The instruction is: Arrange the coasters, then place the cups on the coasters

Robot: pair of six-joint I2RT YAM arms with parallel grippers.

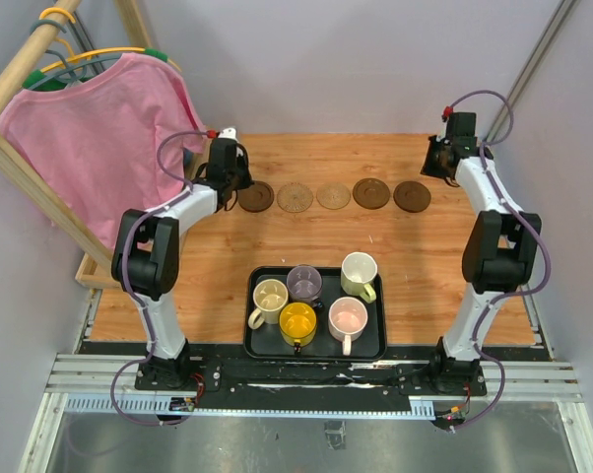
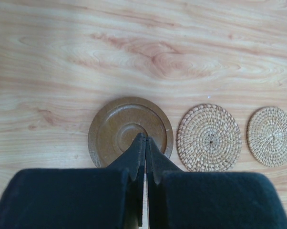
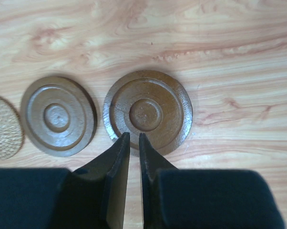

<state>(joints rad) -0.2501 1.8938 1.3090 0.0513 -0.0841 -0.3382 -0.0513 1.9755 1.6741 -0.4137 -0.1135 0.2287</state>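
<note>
Five coasters lie in a row across the far half of the table: dark brown [image 1: 255, 197], tan [image 1: 296, 197], tan [image 1: 333, 195], dark brown [image 1: 371, 193], dark brown [image 1: 412, 196]. My left gripper [image 2: 145, 139] is shut with nothing in it, its tips over the leftmost brown coaster [image 2: 119, 125]. The right gripper [image 3: 134, 135] has a narrow gap between its fingers, empty, over the near rim of the rightmost brown coaster [image 3: 148, 110]. The cups stand on the black tray [image 1: 316, 353]: cream-beige [image 1: 270, 296], grey-purple [image 1: 304, 283], white with a yellow-green [image 1: 359, 273] handle, yellow [image 1: 297, 321], pink [image 1: 348, 318].
A pink shirt [image 1: 109, 128] hangs on a wooden rack at the back left, close to my left arm. Grey walls close the table at the back and on both sides. Two woven tan coasters [image 2: 209, 137] lie right of the left gripper.
</note>
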